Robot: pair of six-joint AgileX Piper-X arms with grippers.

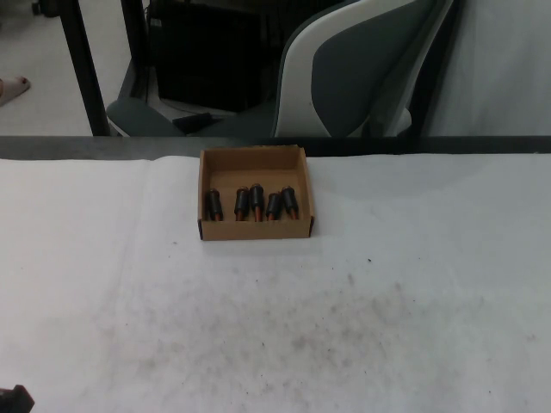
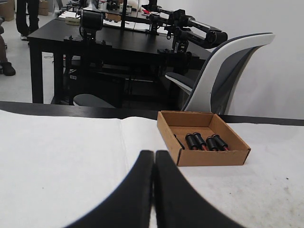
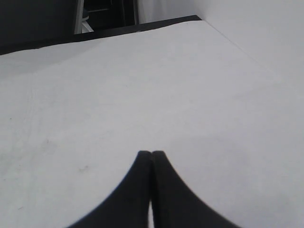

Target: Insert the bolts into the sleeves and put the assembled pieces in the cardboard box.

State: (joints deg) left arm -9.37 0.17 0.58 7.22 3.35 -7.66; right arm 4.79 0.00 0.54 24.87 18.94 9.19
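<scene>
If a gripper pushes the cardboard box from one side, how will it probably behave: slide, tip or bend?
The cardboard box is low and open, so it would probably slide on the white cover rather than tip. Its thin walls may flex. The five assembled pieces lie loose inside and might roll.

We see a bench (image 1: 77, 146) with a dark far edge, its top covered by a white sheet (image 1: 430, 249). A cardboard box (image 1: 255, 229) sits open on the sheet, toward the far edge and a little left of the middle. Grey smudges (image 1: 344, 323) mark the near part of the sheet. A faint line (image 1: 138, 232) left of the box may be a crease or a seam; we cannot tell which.
</scene>
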